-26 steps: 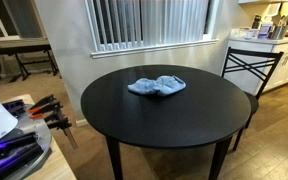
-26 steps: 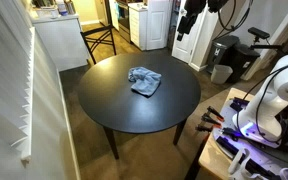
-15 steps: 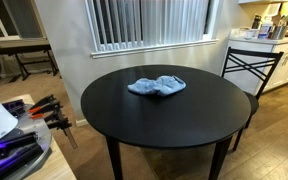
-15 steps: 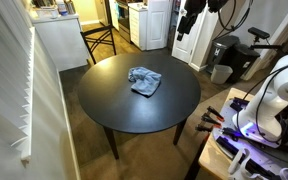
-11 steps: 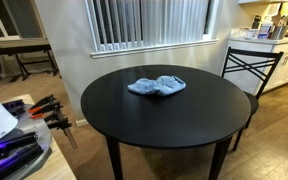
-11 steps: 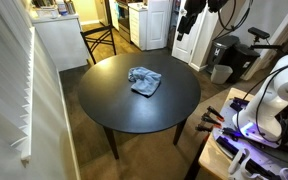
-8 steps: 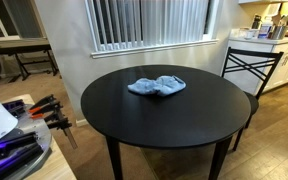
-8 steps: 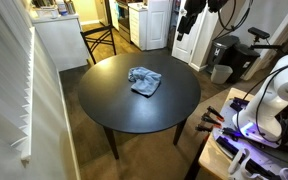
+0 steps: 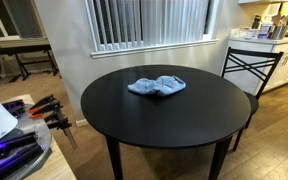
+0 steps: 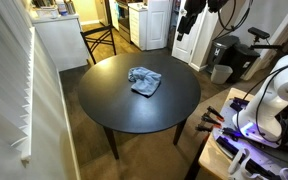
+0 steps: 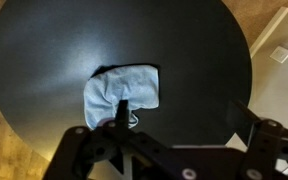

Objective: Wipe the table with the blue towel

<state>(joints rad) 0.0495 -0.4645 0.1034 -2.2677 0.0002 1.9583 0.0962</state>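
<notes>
A crumpled blue towel (image 9: 156,86) lies on the round black table (image 9: 164,125), a little toward the window side; it shows in both exterior views (image 10: 144,80). In the wrist view the towel (image 11: 121,88) lies below, on the dark tabletop (image 11: 54,60). My gripper (image 11: 184,115) is open and empty, with its two dark fingers wide apart. It hangs high above the table, well clear of the towel. In an exterior view the gripper (image 10: 190,18) shows near the top edge, past the table's far side.
A black metal chair (image 9: 252,62) stands at the table's edge. A window with blinds (image 9: 149,20) is behind. A bench with clamps and tools (image 9: 44,110) and a white machine (image 10: 274,95) stand close to the table. A white bin (image 10: 222,73) stands on the floor.
</notes>
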